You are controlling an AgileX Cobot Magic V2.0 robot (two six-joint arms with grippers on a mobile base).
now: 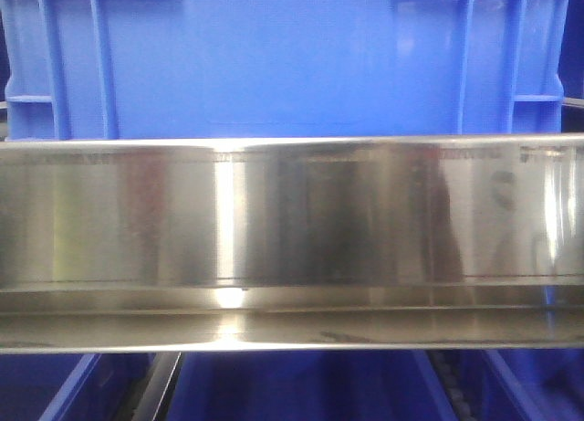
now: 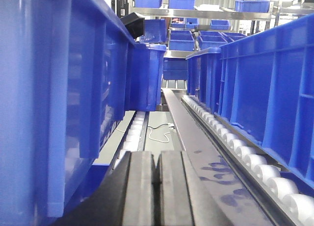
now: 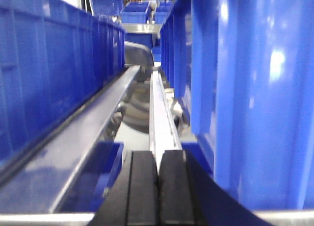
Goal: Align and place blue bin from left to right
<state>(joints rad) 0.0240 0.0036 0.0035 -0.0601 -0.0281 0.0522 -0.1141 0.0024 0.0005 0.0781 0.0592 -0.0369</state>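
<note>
One blue bin [image 1: 292,65] fills the upper part of the front view. It stands just behind the steel rail [image 1: 292,220], whose top edge hides the bin's foot. The bin's flat side wall faces the camera, with upright ribs near both ends. Below the rail, parts of other blue crates [image 1: 301,389] show.

In the left wrist view the left gripper [image 2: 157,157] sits low in the middle. Its two dark pads are pressed together with only a thin seam between them, and they hold nothing. A steel rail [image 2: 181,123] runs away from just beside the pads. Left of that rail a large blue wall [image 2: 49,88] stands very close to the camera; I cannot tell whether it is the same bin. A white cable [image 2: 159,130] also lies to the left of the rail. Right of the rail a line of white rollers [image 2: 245,160] carries a row of blue crates [image 2: 265,88]. Beyond the rail's far end, shelves hold small blue boxes [image 2: 181,1].

In the right wrist view the right gripper [image 3: 158,157] has its pads closed against each other too, with nothing between them. A steel rail [image 3: 93,118] runs away on its left, and a second row of crates [image 3: 54,64] stands just left of that rail. Right of the rail lies a narrow pale strip [image 3: 159,108]. Beyond the strip rises a close, blurred blue side wall [image 3: 245,88].
</note>
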